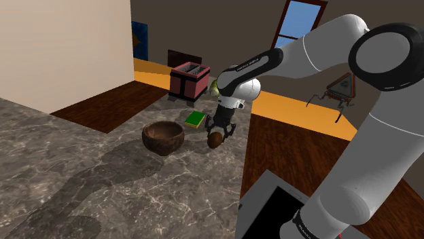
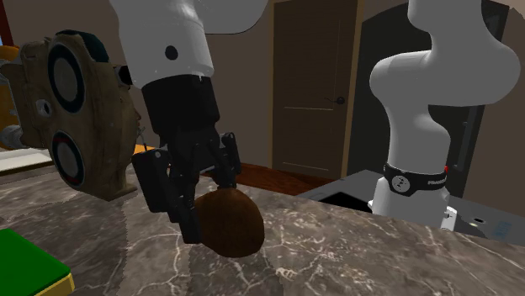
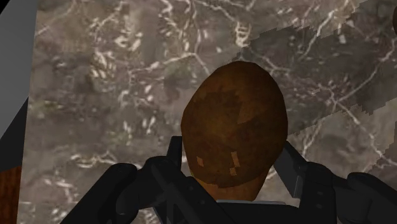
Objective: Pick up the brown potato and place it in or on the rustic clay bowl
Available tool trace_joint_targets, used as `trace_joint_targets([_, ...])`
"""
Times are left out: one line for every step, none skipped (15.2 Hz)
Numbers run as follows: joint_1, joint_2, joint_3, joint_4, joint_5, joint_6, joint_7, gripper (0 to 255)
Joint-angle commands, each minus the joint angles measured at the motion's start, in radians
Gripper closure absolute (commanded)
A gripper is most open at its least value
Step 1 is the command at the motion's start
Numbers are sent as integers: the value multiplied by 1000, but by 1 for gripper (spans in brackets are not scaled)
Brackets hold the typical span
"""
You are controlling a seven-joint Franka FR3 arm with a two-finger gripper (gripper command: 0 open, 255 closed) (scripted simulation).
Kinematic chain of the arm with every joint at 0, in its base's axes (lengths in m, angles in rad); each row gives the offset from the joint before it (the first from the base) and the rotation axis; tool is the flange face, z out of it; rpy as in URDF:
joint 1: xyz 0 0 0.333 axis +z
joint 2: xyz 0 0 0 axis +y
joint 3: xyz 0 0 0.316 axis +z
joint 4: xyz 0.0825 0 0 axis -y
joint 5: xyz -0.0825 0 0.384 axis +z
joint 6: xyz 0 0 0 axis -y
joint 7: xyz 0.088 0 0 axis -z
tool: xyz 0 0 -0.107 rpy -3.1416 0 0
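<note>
The brown potato [image 1: 215, 140] [image 2: 231, 220] [image 3: 234, 127] is at the marble counter, low against its surface, near the counter's edge at the shoulder view's right. My black gripper [image 1: 219, 134] [image 2: 210, 210] [image 3: 232, 162] comes down over it, one finger pressed on each side, shut on it. The dark brown clay bowl [image 1: 163, 127] stands upright and empty a short way off toward the shoulder view's left. I cannot tell whether the potato still touches the counter.
A flat green block [image 1: 196, 119] [image 2: 25, 265] lies just behind the potato. A red toaster [image 1: 189, 79] stands farther back. A tan object with round dark discs [image 2: 71, 118] stands close beside the arm. The counter edge [image 1: 246, 163] drops to wooden floor; the stand [image 1: 272, 210] is near.
</note>
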Motion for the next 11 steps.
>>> trace_joint_targets([0, 0, 0, 0, 0, 0, 0, 255])
trace_joint_targets([0, 0, 0, 0, 0, 0, 0, 255])
trace_joint_targets([0, 0, 0, 0, 0, 0, 0, 255])
trace_joint_targets([0, 0, 0, 0, 0, 0, 0, 255])
trace_joint_targets([0, 0, 0, 0, 0, 0, 0, 255])
trace_joint_targets([0, 1, 0, 0, 0, 0, 0, 255])
trace_joint_targets([0, 0, 0, 0, 0, 0, 0, 255])
trace_joint_targets([0, 0, 0, 0, 0, 0, 0, 255])
trace_joint_targets([0, -9, 0, 4, -3, -12, 5, 255])
trace_joint_targets([0, -17, -1, 8, -7, -25, 9, 255])
trace_joint_targets([-1, -26, -1, 13, -10, -37, 13, 255])
